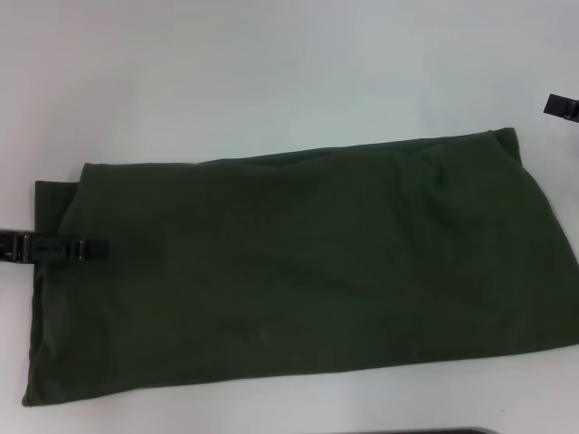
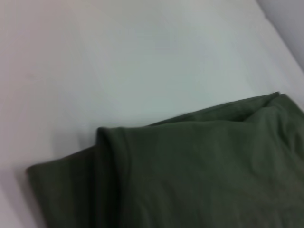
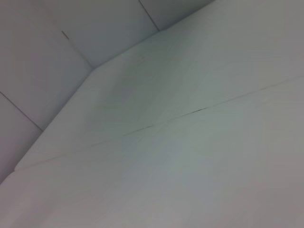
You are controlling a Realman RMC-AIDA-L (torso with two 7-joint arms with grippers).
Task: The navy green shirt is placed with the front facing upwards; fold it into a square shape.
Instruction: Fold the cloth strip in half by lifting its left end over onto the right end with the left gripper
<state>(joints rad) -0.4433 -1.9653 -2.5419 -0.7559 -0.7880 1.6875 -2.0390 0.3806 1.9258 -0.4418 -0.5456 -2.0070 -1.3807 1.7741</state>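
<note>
On the white table (image 1: 226, 72) my shirt (image 1: 308, 262) lies folded into a long rectangle, my left gripper (image 1: 77, 249) at its left end, grip unclear, right gripper (image 1: 563, 107) parked; next, I judge, fold it in half.

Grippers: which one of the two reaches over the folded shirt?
The left gripper: its tip lies over the navy green shirt at its left end. The right gripper sits off the cloth, at the view's edge.
</note>
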